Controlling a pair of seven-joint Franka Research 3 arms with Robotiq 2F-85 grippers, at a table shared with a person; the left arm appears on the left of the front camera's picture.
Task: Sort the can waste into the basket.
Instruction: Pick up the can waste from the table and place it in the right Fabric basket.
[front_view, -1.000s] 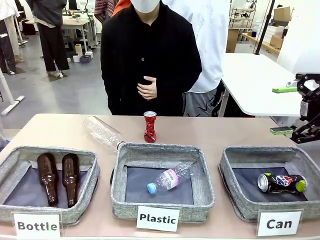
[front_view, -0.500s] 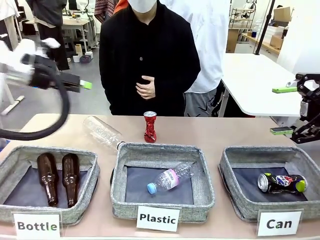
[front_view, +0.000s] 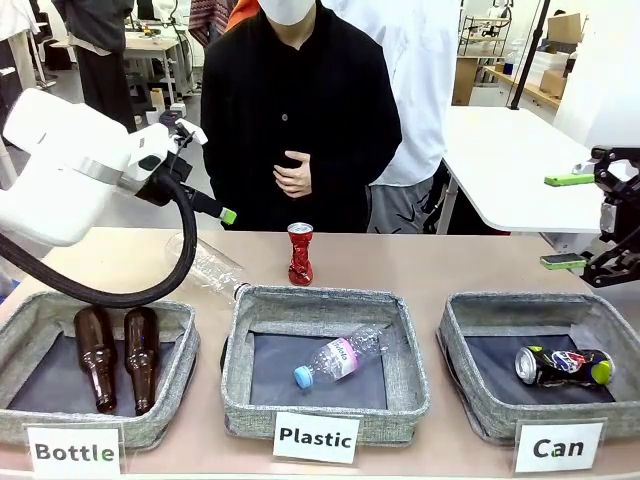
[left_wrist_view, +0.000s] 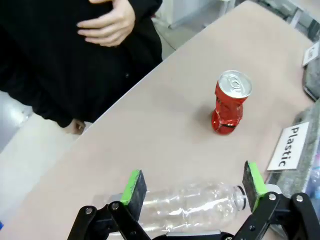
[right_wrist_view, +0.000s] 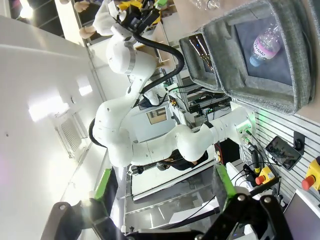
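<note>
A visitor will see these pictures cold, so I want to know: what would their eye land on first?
Likely the white left arm at the left, with the left gripper open above a clear plastic bottle lying on the table. Next, the crushed red can standing upright at the far middle, while the dark can lies in the Can basket on the right.

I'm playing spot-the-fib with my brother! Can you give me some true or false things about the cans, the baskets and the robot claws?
1. The red can stands upright on the table. True.
2. The dark can lies on the table. False: it lies in the Can basket.
3. The left claw is open. True.
4. The right claw grips the red can. False: it is open and empty, off to the right.
5. Two brown bottles lie in the Bottle basket. True.
</note>
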